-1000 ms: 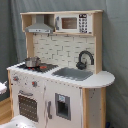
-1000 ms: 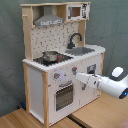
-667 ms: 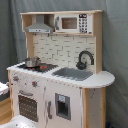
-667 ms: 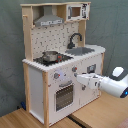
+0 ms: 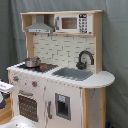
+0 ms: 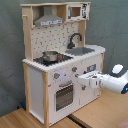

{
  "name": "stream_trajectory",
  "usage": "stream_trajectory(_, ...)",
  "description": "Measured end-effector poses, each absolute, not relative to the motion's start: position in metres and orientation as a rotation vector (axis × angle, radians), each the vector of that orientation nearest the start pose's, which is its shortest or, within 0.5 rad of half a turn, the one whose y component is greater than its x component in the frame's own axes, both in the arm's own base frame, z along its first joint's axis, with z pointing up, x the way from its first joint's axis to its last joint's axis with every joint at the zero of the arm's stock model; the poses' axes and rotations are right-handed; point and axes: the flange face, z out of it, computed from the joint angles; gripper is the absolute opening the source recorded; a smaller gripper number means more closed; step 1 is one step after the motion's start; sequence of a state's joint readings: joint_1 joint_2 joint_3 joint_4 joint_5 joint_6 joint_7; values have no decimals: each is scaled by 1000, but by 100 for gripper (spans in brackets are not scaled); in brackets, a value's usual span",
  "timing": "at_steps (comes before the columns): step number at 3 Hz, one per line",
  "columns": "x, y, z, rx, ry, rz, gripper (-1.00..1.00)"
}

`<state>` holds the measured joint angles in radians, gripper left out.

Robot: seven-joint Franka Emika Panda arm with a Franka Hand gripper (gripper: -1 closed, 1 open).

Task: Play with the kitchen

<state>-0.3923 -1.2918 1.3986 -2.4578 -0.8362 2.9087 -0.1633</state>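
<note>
Little has been moved since a second ago: the arm (image 6: 107, 81) is still held out in front of the kitchen, short of its front. Its fingers are open. A pot (image 6: 50, 56) is seen on the stovetop, a wooden tabletop (image 6: 102, 112) below.

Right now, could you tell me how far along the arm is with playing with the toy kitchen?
Early on. Nothing looks done: the oven door is shut and the pot sits on the stovetop. In hand: in the second exterior view the gripper is still short of the kitchen front. Everything else is left.
</note>
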Motion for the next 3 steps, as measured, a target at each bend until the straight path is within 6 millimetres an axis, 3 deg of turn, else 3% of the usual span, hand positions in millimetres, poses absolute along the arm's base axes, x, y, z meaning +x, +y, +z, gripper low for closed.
stream_trajectory(2,228,411,384,610,1540,656,100)
stream_trajectory(3,245,389,373,622,1596,627,100)
